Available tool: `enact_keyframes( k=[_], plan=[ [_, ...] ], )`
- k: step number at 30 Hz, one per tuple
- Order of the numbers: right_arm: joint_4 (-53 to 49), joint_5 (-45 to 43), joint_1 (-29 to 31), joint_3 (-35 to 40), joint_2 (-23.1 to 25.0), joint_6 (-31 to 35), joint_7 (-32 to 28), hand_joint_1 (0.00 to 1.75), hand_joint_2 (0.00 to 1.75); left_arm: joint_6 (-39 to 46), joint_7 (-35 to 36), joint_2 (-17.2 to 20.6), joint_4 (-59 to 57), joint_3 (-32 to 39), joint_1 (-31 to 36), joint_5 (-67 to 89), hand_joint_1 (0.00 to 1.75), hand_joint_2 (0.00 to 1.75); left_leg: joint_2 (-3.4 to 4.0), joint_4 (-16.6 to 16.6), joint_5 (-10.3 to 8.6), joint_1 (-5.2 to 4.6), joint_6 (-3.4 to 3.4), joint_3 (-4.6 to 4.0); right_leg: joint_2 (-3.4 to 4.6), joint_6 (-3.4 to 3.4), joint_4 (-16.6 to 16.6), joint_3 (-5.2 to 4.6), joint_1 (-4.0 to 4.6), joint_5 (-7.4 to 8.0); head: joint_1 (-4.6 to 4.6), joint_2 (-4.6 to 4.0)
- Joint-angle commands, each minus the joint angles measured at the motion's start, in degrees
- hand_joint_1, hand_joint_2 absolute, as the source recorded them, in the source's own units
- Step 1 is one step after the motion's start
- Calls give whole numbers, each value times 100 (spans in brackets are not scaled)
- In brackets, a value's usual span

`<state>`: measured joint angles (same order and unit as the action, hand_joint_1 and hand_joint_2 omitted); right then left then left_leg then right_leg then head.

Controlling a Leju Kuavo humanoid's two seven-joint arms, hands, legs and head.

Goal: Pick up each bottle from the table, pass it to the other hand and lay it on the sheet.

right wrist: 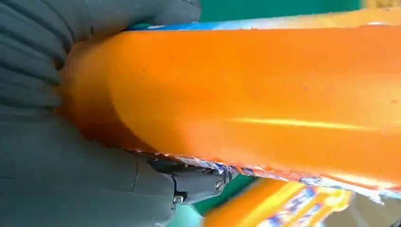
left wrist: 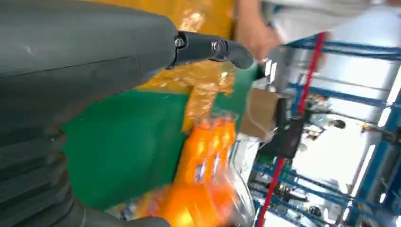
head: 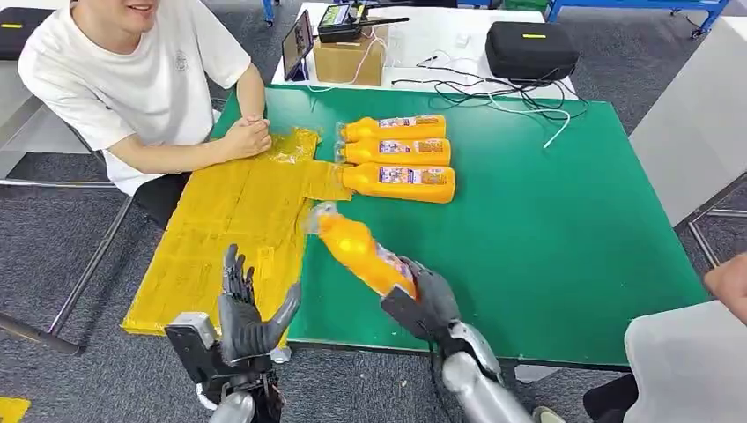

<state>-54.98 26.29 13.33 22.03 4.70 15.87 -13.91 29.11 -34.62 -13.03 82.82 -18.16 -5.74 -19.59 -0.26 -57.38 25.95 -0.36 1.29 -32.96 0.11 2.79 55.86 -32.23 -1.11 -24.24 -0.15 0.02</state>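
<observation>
Head view. Held bottle (head: 357, 251): orange, grasped at its base end by the right robot hand (head: 423, 304), lifted above the green desk (head: 564, 229) near its front edge. Long axis runs diagonally, cap end pointing far-left toward the yellow sheet (head: 220, 229). Left robot hand (head: 247, 313): released, fingers spread and upright, holding nothing, just left of the bottle and nearest its cap end; the handover looks to turn on that gap closing along the bottle's length. Three more bottles (head: 396, 159) lie side by side on the desk at the sheet's far-right corner. A person's clasped hands (head: 247, 137) rest at the sheet's far edge.

Left wrist view. Left robot hand (left wrist: 71, 94) open; held bottle (left wrist: 203, 170) ahead of it, apart, blurred.

Right wrist view. Right robot hand (right wrist: 71, 156) wrapped around the held bottle (right wrist: 265, 99).
</observation>
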Motion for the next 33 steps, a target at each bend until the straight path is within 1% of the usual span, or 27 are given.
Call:
enact_keyframes(
  k=[1, 3, 4, 5, 6, 12, 13, 15, 17, 18, 19, 20, 21, 23, 24, 25, 26, 27, 28, 29, 30, 33],
  plan=[
    [-1390, -1124, -757, -755, 99, 36, -512, 175, 175, -467, 388, 382, 98, -249, -30, -674, 0, 175, -2, -3, 3, 5, -8, -4, -5, -11, 0, -1, 6, -4, 0, -2],
    [-1466, -1209, -766, -767, 123, 70, -555, 175, 175, -524, 396, 395, 103, -283, -44, -712, 0, 175, -2, 0, -4, -3, 0, -18, -4, -6, 2, -12, -3, -1, 0, 0],
    [-1557, -1343, -796, -803, 157, 153, -666, 175, 175, -620, 406, 431, 102, -344, -47, -749, 0, 175, 2, -3, 3, 5, -7, -15, -1, -14, 1, -8, 5, -4, 0, -2],
    [-1611, -1450, -812, -820, 174, 202, -750, 175, 175, -853, 489, 477, 116, -422, -54, -878, 0, 175, 2, 0, 0, 0, -4, -18, 0, -9, 2, -12, 0, -3, 0, -2],
    [-1683, -1538, -821, -802, 180, 203, -764, 175, 175, -1217, 738, 467, 152, -420, -114, -1265, 0, 175, 0, 0, -1, -1, -3, -22, -3, -8, 1, -17, 0, -2, 0, 0],
    [-1683, -1538, -821, -802, 180, 203, -764, 175, 175, -1217, 738, 467, 152, -420, -114, -1265, 0, 175, 5, 1, -1, 0, -2, -31, 3, -7, -1, -31, 0, 0, 0, 0],
    [-1644, -1678, -800, -700, 98, -51, -642, 175, 175, -2389, 1820, 516, 230, -399, -210, -2648, 0, 175, 3, -1, 2, 2, -6, -27, 0, -12, 0, -26, 4, -3, 0, -2],
    [-1606, -1591, -786, -454, -40, -287, -662, 175, 175, -2116, 935, 575, 362, -533, -298, -1592, 0, 175, 3, 1, 2, 4, -6, -25, -2, -13, -2, -23, 5, -3, 0, -2],
    [-1730, -1343, -914, -142, -118, -383, -812, 175, 175, -2045, 781, 590, 473, -669, -329, -1317, 0, 175, 7, 0, 6, 6, -7, -22, 4, -14, -3, -18, 7, -4, 0, 0],
    [-1812, -1202, -993, 23, -116, -374, -836, 175, 175, -1753, 523, 593, 490, -725, -303, -930, 0, 175, 10, -2, 4, 5, -4, -31, 6, -9, -2, -27, 6, -2, 2, -2],
    [-1829, -1162, -1013, 90, -109, -374, -831, 175, 175, -1692, 477, 590, 484, -747, -285, -856, 0, 175, 12, -4, 7, 9, -5, -30, 9, -11, -2, -27, 10, -3, 2, 0],
    [-1866, -1067, -1037, 265, -124, -392, -824, 175, 175, -1421, 319, 598, 424, -788, -224, -572, 0, 175, 15, -2, 11, 10, -8, -23, 10, -15, -2, -22, 12, -7, -2, 0],
    [-1865, -994, -1038, 410, -145, -415, -815, 175, 175, -1076, 64, 578, 364, -783, -176, -203, 0, 175, 5, -2, 12, 11, -12, -20, -1, -20, 0, -18, 12, -12, 2, -2],
    [-1813, -927, -1001, 637, -153, -442, -803, 175, 175, -789, -138, 553, 225, -818, -70, 56, 0, 175, -6, 0, 0, 3, -4, -38, -7, -9, -1, -33, 3, -3, 0, -2],
    [-1665, -719, -884, 892, -263, -624, -639, 175, 175, -618, -223, 535, 150, -813, -22, 196, 0, 175, -1, -3, 6, 10, -9, -30, -4, -16, -3, -23, 11, -6, 2, -2],
    [-1528, -578, -762, 1114, -371, -838, -476, 175, 175, -564, -253, 529, 79, -833, 33, 253, 0, 175, 7, 1, 3, 7, -6, -33, 4, -11, -4, -30, 8, -1, 0, -2],
    [-1230, -583, -642, 1218, -346, -981, -395, 175, 175, -547, -261, 513, -17, -846, 108, 269, 0, 175, 9, 3, 3, 6, -7, -29, 4, -13, -5, -27, 8, -1, 0, -2],
    [-1016, -538, -550, 1289, -302, -1008, -367, 175, 175, -555, -239, 525, -66, -889, 153, 315, 0, 175, 7, 4, -1, 5, -4, -34, 2, -10, -6, -32, 6, 2, 0, -2],
    [-809, -385, -459, 1357, -234, -831, -424, 175, 175, -501, -188, 534, -138, -946, 195, 417, 0, 175, 9, 6, -1, 9, -7, -27, 4, -14, -10, -25, 10, 3, 0, -2],
    [-630, -360, -365, 1434, -175, -843, -436, 175, 175, -465, -170, 520, -170, -944, 203, 440, 0, 175, 9, 6, -3, 5, -4, -31, 4, -10, -9, -31, 6, 4, 0, 0],
    [-423, -228, -168, 1729, -183, -1059, -382, 175, 175, -884, 227, 514, -178, -943, 216, -37, 0, 175, 10, 7, -3, 9, -7, -26, 5, -14, -12, -24, 10, 6, 2, -2],
    [-344, -158, -40, 1914, -106, -970, -362, 175, 175, -1099, 447, 530, -150, -945, 223, -191, 0, 175, 20, 6, -2, 5, -5, -32, 16, -11, -8, -32, 5, 6, -2, -2]
  ],
)
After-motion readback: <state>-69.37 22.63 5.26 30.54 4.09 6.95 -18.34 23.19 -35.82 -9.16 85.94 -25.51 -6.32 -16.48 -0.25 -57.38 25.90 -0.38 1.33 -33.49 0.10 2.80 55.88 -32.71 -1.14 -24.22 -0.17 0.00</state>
